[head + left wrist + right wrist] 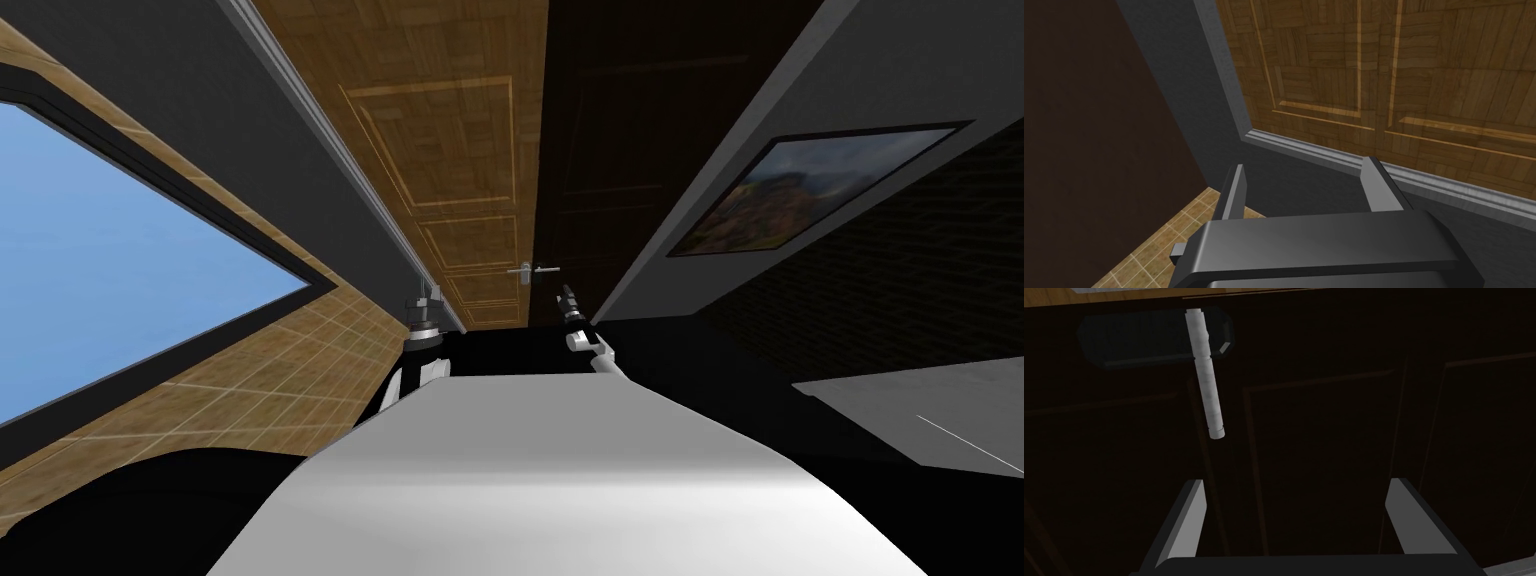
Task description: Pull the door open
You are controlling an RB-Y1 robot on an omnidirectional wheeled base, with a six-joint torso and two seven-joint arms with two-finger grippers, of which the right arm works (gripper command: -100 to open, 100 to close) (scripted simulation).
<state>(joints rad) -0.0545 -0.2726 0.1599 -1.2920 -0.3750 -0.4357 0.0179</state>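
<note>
Right gripper (1297, 483) spread apart, empty. Pale grey cylindrical door handle (1205, 373) sits ahead, off-centre; line up on it before clamping.

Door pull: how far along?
Done: right gripper faces the dark door, fingers open. In hand: the approach; the light grey lever handle lies ahead, outside the fingers. To do: grasp and pull. Left gripper open by the frame.

1. A large dark-framed window showing blue sky (110, 270) is at nine o'clock, bordered by a tan tiled surface (300, 370).
2. A plain dark grey wall (250, 130) runs at eleven o'clock.
3. A dark-framed landscape painting (810, 190) hangs on a lighter grey wall (900, 70), at two o'clock.
</note>
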